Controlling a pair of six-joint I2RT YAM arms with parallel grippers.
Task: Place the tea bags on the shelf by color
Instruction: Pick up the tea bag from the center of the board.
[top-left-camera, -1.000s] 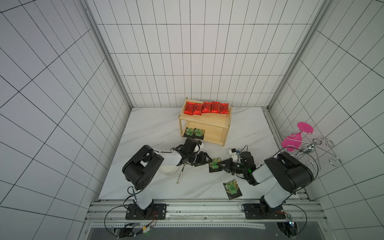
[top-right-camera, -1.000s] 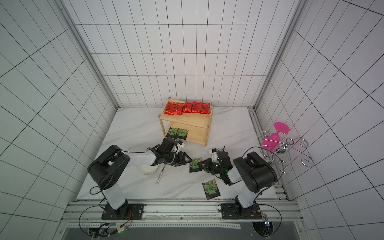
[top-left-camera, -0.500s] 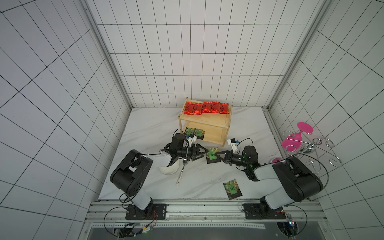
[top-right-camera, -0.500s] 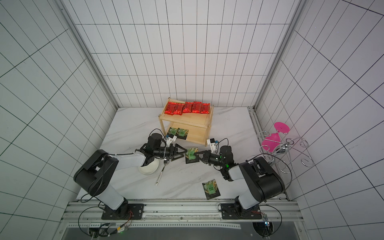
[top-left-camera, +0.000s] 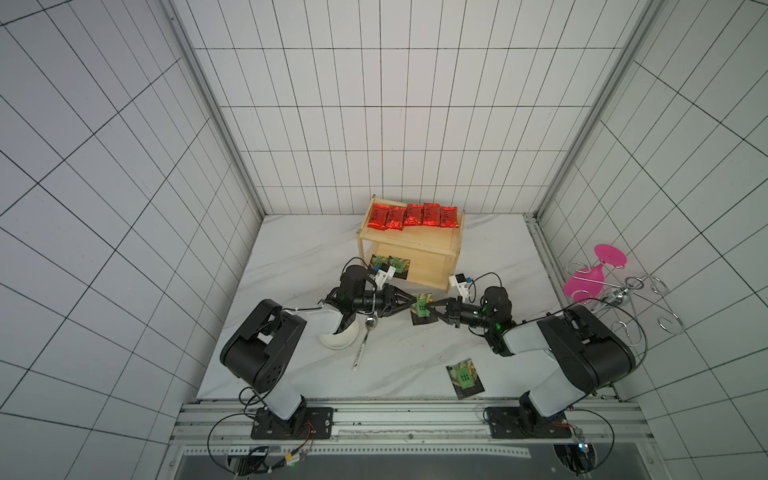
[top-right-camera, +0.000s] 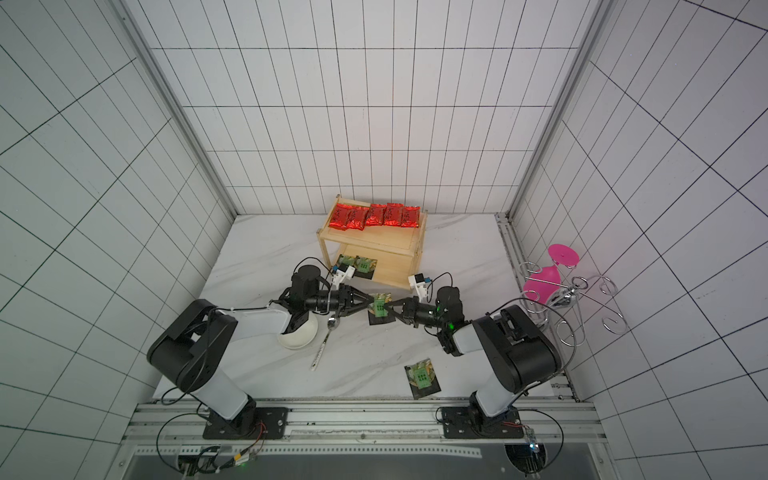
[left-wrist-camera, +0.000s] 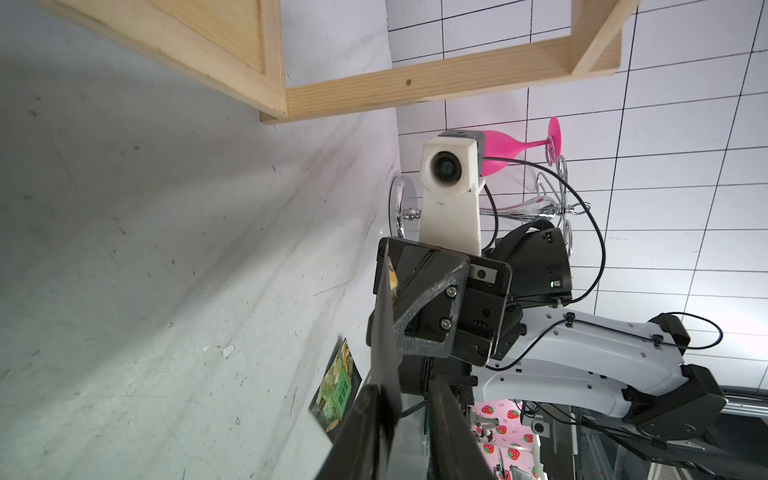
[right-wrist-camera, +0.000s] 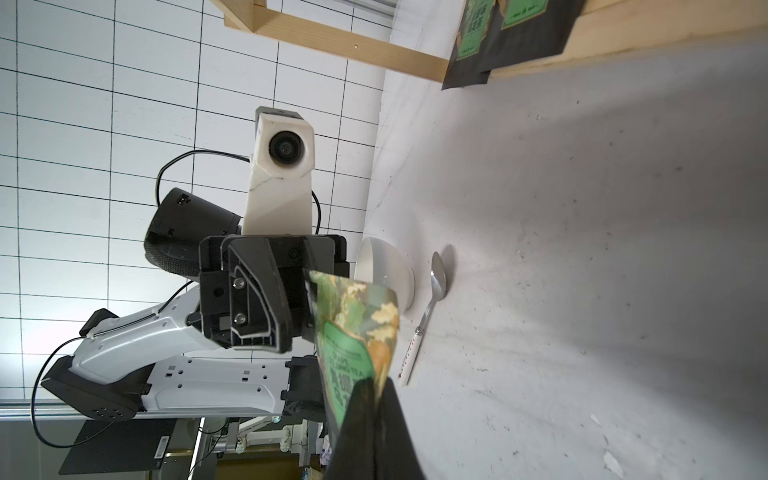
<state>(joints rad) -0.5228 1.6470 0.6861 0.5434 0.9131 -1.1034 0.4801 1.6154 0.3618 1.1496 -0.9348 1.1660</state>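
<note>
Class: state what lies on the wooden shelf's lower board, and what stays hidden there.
Two black, green-labelled tea packets lie side by side at one front corner. The upper board covers the back part.

- A white bowl (top-left-camera: 338, 343) (top-right-camera: 297, 340) is sitting on the marble table (top-left-camera: 291, 266).
- A spoon (top-left-camera: 363, 345) (right-wrist-camera: 424, 320) is lying flat just beside the bowl, its metal end close by the bowl's side and its white handle pointing away.
- A chrome wire rack (top-left-camera: 618, 297) is standing well apart from the bowl, across the table from it.
- A pink glass (top-left-camera: 582, 282) (left-wrist-camera: 498, 151) is resting on that rack, equally far from the bowl.
</note>
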